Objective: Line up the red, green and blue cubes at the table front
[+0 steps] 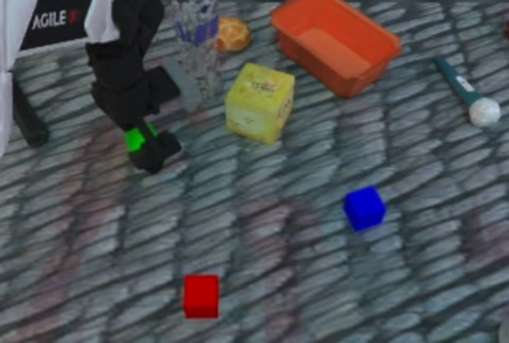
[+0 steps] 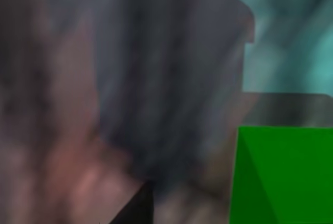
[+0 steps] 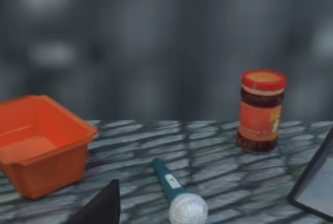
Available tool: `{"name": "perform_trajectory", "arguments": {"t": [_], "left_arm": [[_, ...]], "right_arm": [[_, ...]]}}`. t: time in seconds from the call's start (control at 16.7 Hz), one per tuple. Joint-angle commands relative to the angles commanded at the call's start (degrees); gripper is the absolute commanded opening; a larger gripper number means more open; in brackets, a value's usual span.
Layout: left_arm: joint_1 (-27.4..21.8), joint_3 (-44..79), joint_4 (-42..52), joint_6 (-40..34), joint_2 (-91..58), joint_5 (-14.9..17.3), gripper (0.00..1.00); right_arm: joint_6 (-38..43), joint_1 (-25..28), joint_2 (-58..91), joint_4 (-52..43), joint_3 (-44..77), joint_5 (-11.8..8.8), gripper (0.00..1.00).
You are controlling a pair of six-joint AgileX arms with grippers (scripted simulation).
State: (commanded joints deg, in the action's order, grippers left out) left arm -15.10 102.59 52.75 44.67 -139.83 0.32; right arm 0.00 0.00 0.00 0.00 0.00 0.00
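The green cube sits at the table's left, mostly covered by my left gripper, which is down around it. In the left wrist view the green cube fills the corner, and a gap separates it from the one dark finger that shows, so the gripper is open. The red cube rests near the front edge, left of centre. The blue cube lies right of centre, farther back. My right arm is outside the top view; one finger of its open gripper shows.
A pale yellow printed block stands just right of the left arm. A clear bottle and a bread roll stand behind it. An orange bin and a microphone are at the back right. A red-lidded jar is there too.
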Motion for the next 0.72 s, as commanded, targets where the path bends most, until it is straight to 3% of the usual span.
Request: {"name": "perform_trajectory", "arguments": {"t": [0.42,0.72], "left_arm": [[0.00,0.00,0.00,0.00,0.00,0.00,0.02],[0.00,0.00,0.00,0.00,0.00,0.00,0.00]], "right_arm": [[0.00,0.00,0.00,0.00,0.00,0.00,1.00],[0.00,0.00,0.00,0.00,0.00,0.00,1.00]]}}
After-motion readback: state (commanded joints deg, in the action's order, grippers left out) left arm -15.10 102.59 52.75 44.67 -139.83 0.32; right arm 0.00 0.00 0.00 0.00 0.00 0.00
